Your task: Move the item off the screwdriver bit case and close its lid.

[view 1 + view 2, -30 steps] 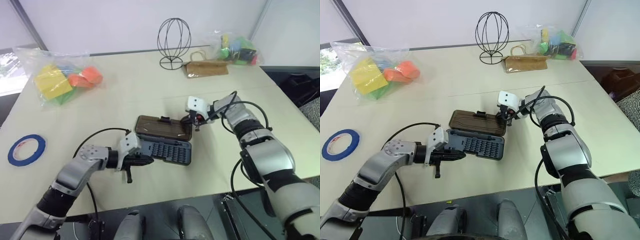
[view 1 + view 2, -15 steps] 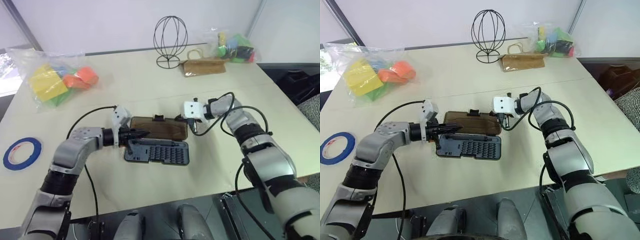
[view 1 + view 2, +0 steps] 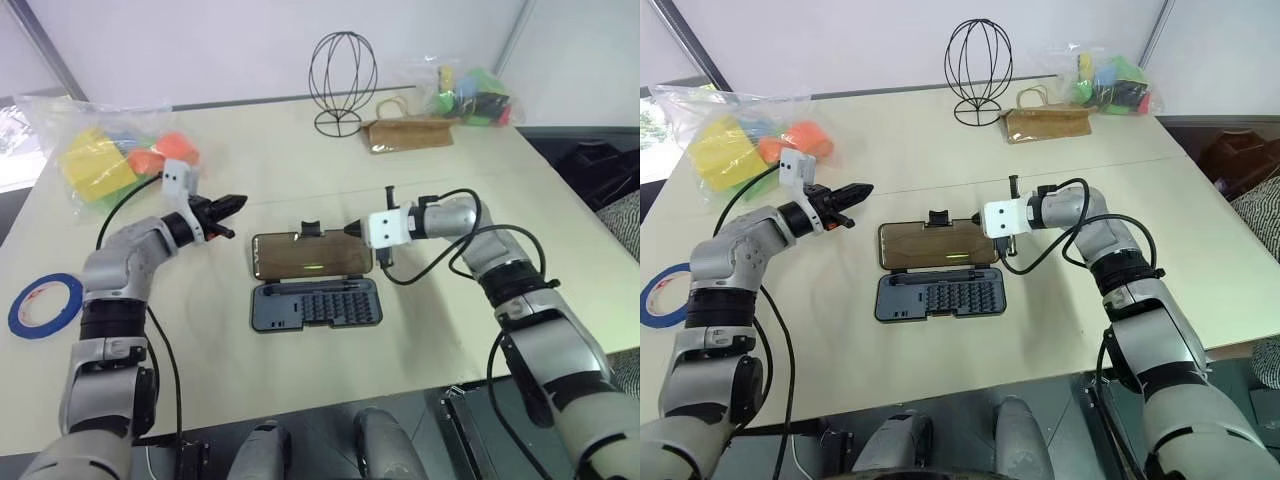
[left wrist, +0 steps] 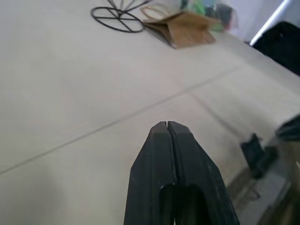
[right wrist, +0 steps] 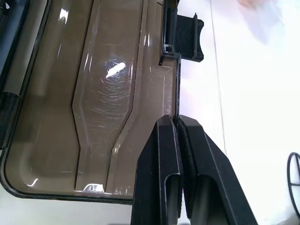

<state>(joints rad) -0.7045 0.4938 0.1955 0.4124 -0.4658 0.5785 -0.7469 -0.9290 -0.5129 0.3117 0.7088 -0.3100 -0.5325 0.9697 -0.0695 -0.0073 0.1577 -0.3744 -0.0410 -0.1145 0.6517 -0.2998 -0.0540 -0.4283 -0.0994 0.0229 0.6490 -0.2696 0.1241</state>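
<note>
The screwdriver bit case [image 3: 315, 303] lies open mid-table, its dark tray showing rows of bits and a slim driver. Its smoky brown lid [image 3: 310, 257] lies flat behind the tray, with the black latch tab [image 3: 311, 231] on its far edge. My right gripper [image 3: 350, 229] is shut, and its tips rest at the lid's far edge just right of the tab; the right wrist view shows the fingertips [image 5: 168, 123] over that edge. Shut on nothing, my left gripper [image 3: 237, 202] hangs above the table, left of the lid. The item is out of view.
A blue tape roll [image 3: 44, 305] lies near the left edge. A bag of coloured blocks [image 3: 110, 160] sits at the back left. At the back stand a wire frame [image 3: 343, 80], a brown paper bag [image 3: 410, 133] and another toy bag [image 3: 470, 95].
My left gripper has left the case and risen away to the left. The case has turned to lie square, lid flat open. My right gripper rolled and stayed at the lid's far right edge.
</note>
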